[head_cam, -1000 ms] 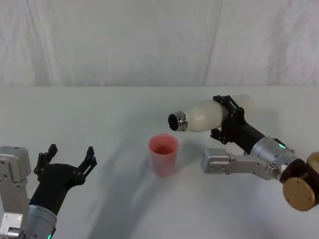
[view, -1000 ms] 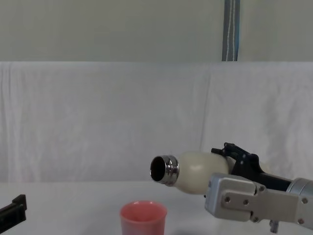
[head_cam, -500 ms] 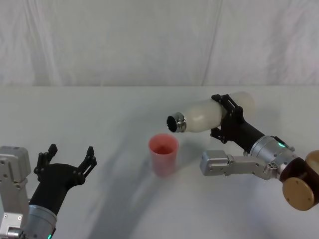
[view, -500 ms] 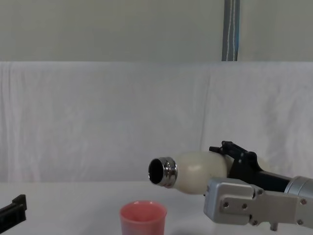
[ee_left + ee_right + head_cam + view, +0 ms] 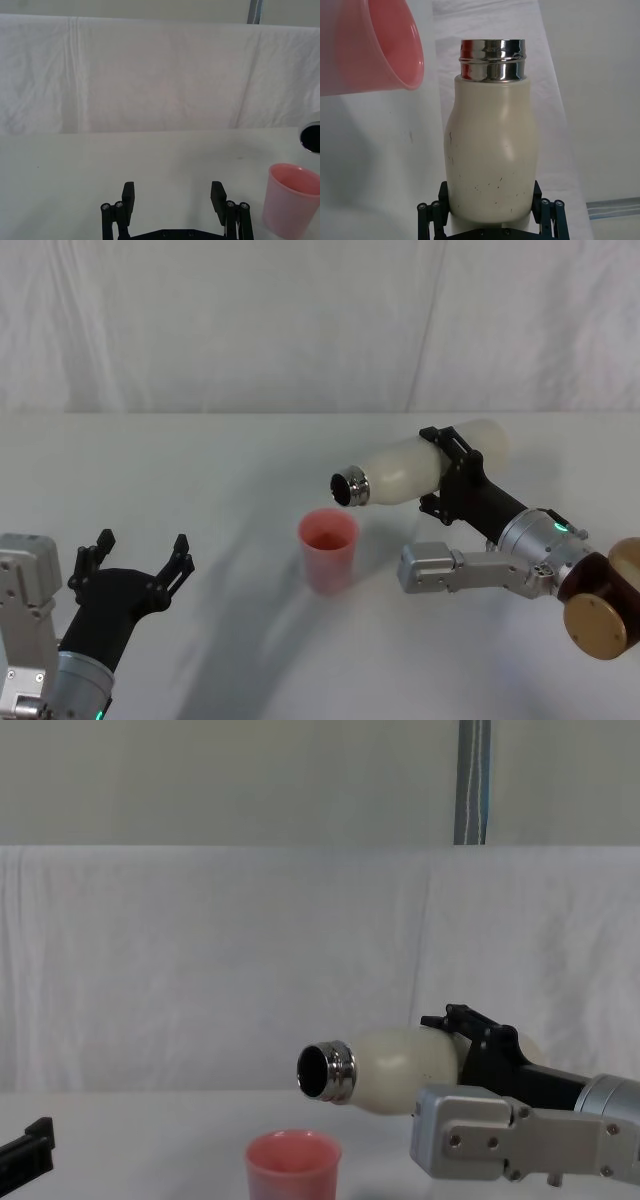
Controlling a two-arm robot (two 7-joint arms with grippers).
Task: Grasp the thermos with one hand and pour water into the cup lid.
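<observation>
right now thermos (image 5: pixel 405 472) tipped over cup lid (image 5: pixel 327 550)

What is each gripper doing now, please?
Left gripper: open, holding nothing, low on the left.
Right gripper: shut on the thermos, tipped above the cup lid.

Surface: a bare white table is seen, bounded at the far side by a draped white backdrop (image 5: pixel 300 320) | Resting on it: the cup lid (image 5: pixel 328 549), pink, is set upright near the middle, mouth open upward | Contact: the cup's base is seated flat on the table.
</observation>
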